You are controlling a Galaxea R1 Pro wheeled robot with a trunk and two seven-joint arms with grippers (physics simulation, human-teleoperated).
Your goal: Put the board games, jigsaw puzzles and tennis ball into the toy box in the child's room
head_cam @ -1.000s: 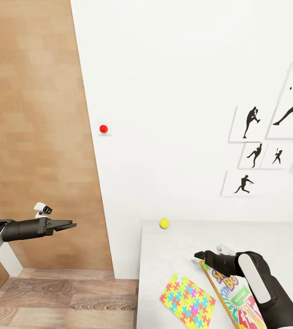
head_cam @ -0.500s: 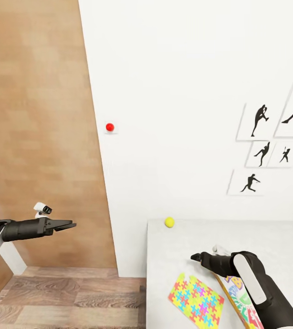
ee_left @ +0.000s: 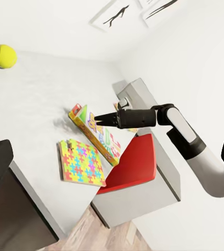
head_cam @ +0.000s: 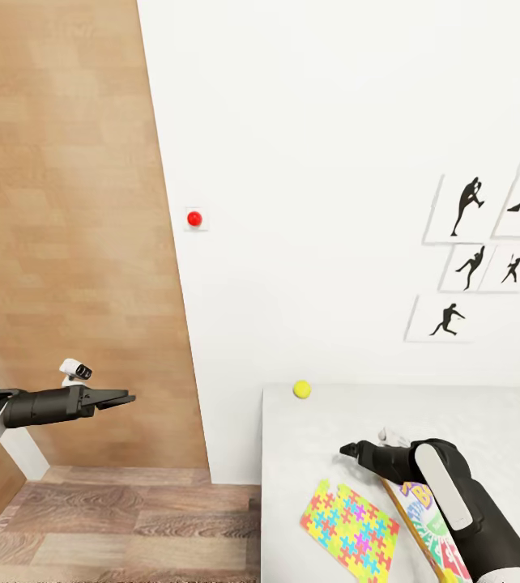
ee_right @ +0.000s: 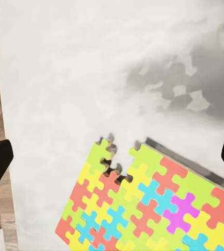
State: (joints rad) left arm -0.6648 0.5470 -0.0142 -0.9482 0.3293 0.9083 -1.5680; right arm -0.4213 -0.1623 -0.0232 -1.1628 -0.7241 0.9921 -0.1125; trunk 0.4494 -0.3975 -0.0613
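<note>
Your right gripper (head_cam: 347, 448) hangs empty with fingers spread, the jigsaw puzzle (head_cam: 347, 530) just below them, the SKIP-BO box (head_cam: 424, 518) beside and the tennis ball (head_cam: 301, 389) beyond. Your left gripper (head_cam: 126, 397) looks open, empty. Everything visible here remains unboxed.

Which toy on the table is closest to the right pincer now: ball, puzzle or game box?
The jigsaw puzzle, lying just below the right pincer. The SKIP-BO board game lies beside it, and the tennis ball sits far back by the wall.
</note>
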